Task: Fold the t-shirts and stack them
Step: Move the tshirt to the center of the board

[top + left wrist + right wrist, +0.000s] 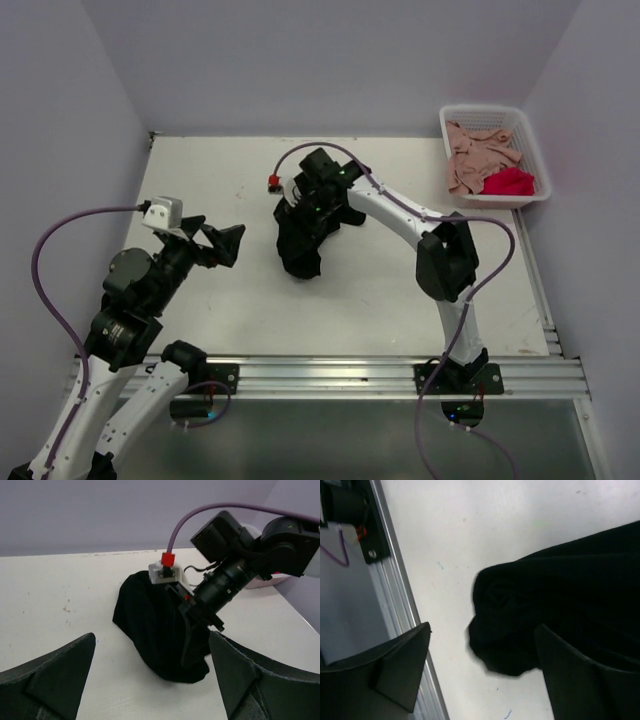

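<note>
Currently the black t-shirt (pixel 300 250) lies bunched at the middle of the table (pixel 200 180), right jaws spread wide over it with nothing clamped, left jaws wide open and empty off to its left, pink t-shirt (pixel 478 150) and red t-shirt (pixel 508 182) in the basket (pixel 482 109).

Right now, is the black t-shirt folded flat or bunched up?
Bunched up. The black t-shirt sits as a crumpled, standing heap on the table; no flat layers or squared edges show in any view.
</note>
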{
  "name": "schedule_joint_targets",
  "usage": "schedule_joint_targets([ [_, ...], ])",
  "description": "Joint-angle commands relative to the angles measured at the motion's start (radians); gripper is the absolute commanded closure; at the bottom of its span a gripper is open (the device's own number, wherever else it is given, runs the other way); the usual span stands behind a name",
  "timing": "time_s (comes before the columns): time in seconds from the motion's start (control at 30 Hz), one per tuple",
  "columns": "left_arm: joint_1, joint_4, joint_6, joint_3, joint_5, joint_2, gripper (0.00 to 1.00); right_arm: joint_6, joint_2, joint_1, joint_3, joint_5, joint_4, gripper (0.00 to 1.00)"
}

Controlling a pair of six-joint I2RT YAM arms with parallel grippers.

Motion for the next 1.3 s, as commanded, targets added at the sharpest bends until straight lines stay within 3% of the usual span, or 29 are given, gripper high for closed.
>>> schedule_joint_targets([
  [0.0, -0.004, 0.002, -0.004, 0.039, -0.008, -0.008, 0.0, -0.077, 0.004, 0.028, 0.008, -0.09, -0.088, 0.04],
  [0.3, -0.004, 0.008, -0.001, 0.027, 0.005, -0.018, 0.0, 0.171, -0.223, -0.005, -0.202, 0.195, 0.277, 0.01],
  [0.5, -0.004, 0.06, 0.052, -0.011, 0.104, 0.056, 0.0, 0.322, -0.399, -0.008, -0.231, 0.796, 0.291, 0.01],
  [0.6, -0.004, 0.069, 0.107, -0.005, 0.158, 0.192, 0.0, 0.381, -0.482, -0.008, -0.277, 1.041, 0.264, 0.01],
  [0.7, -0.011, 0.095, 0.165, 0.021, 0.178, 0.353, 0.0, 0.434, -0.56, -0.008, -0.314, 1.188, 0.215, 0.01],
  [0.93, -0.148, 0.194, 0.279, 0.136, -0.053, 0.72, 0.0, 0.48, -0.717, -0.008, -0.417, 1.201, 0.184, 0.01],
  [1.27, -0.391, 0.264, 0.393, 0.294, -0.264, 1.059, 0.0, 0.49, -0.814, -0.01, -0.517, 1.185, 0.179, 0.01],
])
